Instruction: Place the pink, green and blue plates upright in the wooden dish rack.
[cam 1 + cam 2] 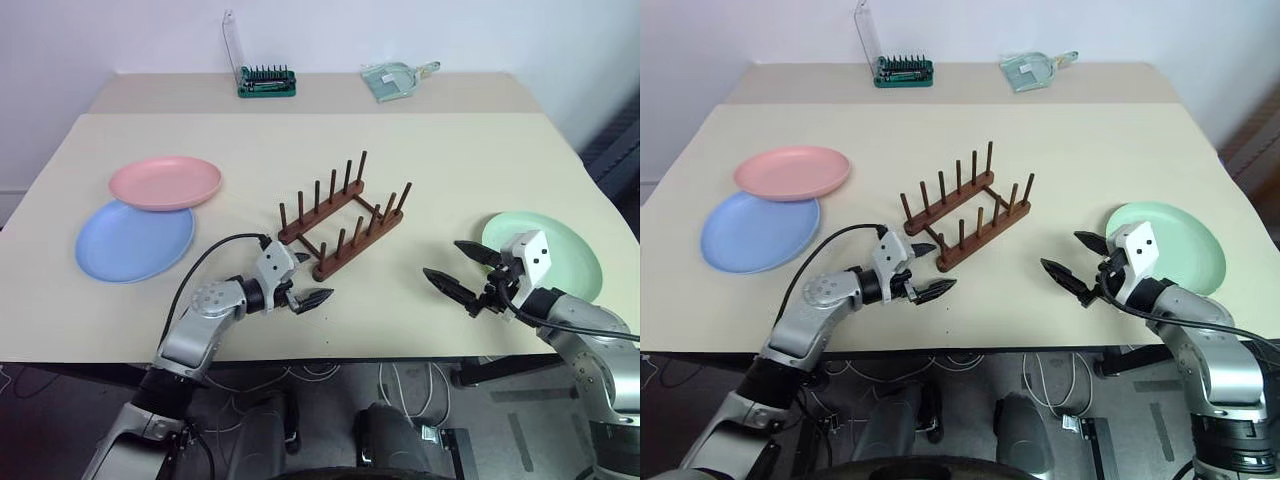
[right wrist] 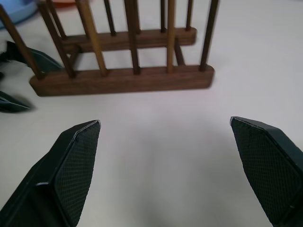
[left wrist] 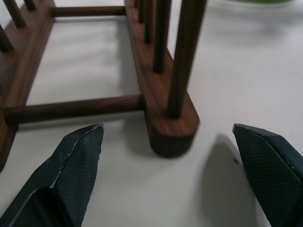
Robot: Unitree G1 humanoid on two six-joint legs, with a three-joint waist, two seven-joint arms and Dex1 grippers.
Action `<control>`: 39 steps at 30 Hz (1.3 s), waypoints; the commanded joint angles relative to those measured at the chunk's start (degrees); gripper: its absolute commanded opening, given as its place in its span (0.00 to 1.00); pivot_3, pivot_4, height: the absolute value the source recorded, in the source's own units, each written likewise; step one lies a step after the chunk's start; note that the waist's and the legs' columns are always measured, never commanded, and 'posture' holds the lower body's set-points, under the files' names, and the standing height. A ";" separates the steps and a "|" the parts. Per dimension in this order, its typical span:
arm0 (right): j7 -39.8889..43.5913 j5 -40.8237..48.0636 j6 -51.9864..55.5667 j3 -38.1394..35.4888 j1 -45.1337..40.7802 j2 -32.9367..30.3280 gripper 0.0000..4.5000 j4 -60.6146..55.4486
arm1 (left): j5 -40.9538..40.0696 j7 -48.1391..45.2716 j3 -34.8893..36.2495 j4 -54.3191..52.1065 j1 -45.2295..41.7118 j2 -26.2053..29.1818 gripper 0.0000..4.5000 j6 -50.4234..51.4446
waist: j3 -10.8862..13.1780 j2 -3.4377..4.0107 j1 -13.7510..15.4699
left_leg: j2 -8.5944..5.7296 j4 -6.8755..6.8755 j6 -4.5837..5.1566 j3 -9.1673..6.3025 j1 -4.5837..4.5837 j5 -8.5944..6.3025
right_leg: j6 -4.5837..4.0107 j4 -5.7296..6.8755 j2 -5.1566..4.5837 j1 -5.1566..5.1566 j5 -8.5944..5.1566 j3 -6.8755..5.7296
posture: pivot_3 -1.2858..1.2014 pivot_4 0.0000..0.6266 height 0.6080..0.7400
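Rack: wooden dish rack [image 1: 343, 219] standing empty at table [image 1: 440, 160] centre
Left gripper [image 1: 302, 285]: hovering spread at rack's near end
Right gripper [image 1: 462, 270]: hovering spread beside green plate [image 1: 560, 250]

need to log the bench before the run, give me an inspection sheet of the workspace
surface: beige table, a second table butted behind it
job's things: pink plate overlapping blue plate; green plate flat at right; wooden dish rack in the middle, no plates in it
clutter: green bit case and a pale green dustpan on the rear table
grippers: left gripper open at the rack's near end; right gripper open beside the green plate
cables: black cable looping along left arm; loose cables under the table
surroundings: white wall behind
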 commanded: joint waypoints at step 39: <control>-9.71 -0.35 -3.66 0.52 11.38 6.50 1.00 -11.75 | 4.81 -29.96 -1.43 50.94 -30.51 -4.51 0.61 -29.81 | -0.13 0.00 -0.22 | -0.04 0.05 0.34 -0.01 -0.18 -0.20 | 0.02 -0.05 -0.02 -0.18 -0.01 -0.06 | 0.52 0.24 0.94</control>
